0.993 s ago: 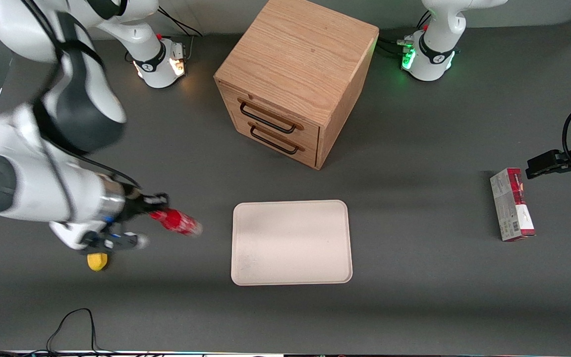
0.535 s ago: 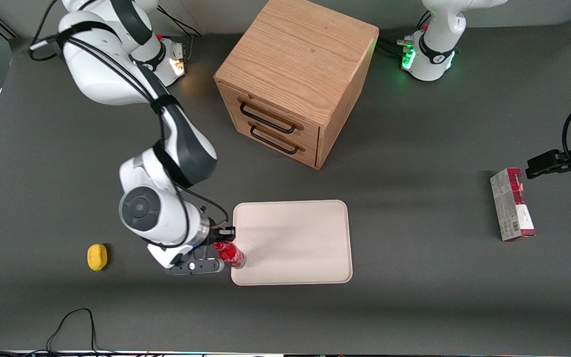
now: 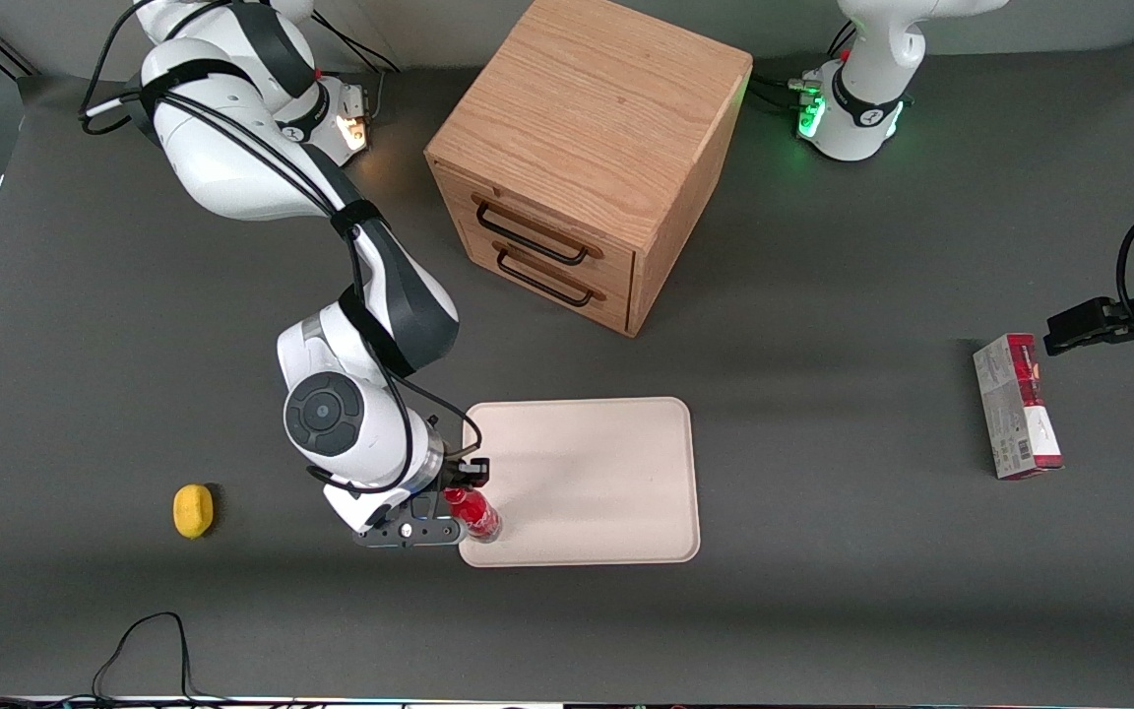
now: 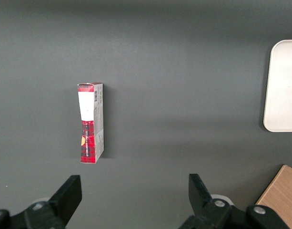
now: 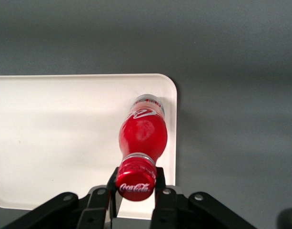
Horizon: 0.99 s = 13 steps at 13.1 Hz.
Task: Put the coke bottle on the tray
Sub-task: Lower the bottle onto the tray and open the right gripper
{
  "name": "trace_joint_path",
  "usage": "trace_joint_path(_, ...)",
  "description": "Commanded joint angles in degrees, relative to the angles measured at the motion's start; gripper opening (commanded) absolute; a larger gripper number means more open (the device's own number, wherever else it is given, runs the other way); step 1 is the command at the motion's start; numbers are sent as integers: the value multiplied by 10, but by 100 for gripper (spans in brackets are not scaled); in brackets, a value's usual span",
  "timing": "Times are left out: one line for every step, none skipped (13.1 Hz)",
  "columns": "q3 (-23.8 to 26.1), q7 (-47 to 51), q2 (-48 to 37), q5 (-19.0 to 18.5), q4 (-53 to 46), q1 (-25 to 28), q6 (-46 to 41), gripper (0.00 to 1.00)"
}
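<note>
So the claw (image 3: 460, 492) is clamped on the neck of the coke bottle (image 3: 475, 514), right under the red cap, and it's holding it over the tray (image 3: 587, 483). The bottle sits at the tray's corner that's nearest the front camera on the working arm's end. In the wrist view the bottle (image 5: 142, 138) leans a bit, with its clear base over the tray (image 5: 55, 138) just inside the rounded corner and the rim. I can't tell whether the base is actually touching the tray or just above it. The claw (image 5: 135, 183) has a finger on each side of the neck and the cap with its white lettering is poking out between them.

The tray lies flat on the dark grey surface (image 3: 823, 611), roughly in the middle, closer to the front camera than the wooden drawer cabinet (image 3: 587, 158). The cabinet has two drawers with dark handles and both look shut.

There's a yellow lemon (image 3: 193, 510) on the surface toward the working arm's end, well apart from the tray. A red-and-white carton (image 3: 1016, 406) lies on its side toward the parked arm's end, also well apart from the tray.
</note>
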State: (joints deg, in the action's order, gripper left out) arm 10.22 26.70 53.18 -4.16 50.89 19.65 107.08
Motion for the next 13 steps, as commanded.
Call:
trace_joint_path(1,22,15,-19,-26,7,1,14)
trace_joint_path(2,22,15,-19,-24,7,0,18)
trace_joint_path(2,22,16,-19,-22,7,-1,21)
trace_joint_path(2,22,17,-19,-21,7,-5,28)
trace_joint_path(2,23,17,-19,-21,7,-8,42)
trace_joint_path(2,23,17,-19,-20,7,-8,59)
trace_joint_path(2,23,17,-20,-20,7,-8,84)
trace_joint_path(2,22,17,-23,-18,7,-8,99)
trace_joint_path(2,22,17,-25,-16,7,-8,100)
trace_joint_path(2,21,16,-25,-16,7,-8,100)
trace_joint_path(2,21,16,-25,-16,7,-9,100)
trace_joint_path(2,20,16,-25,-16,7,-13,100)
trace_joint_path(2,20,15,-26,-17,7,-13,100)
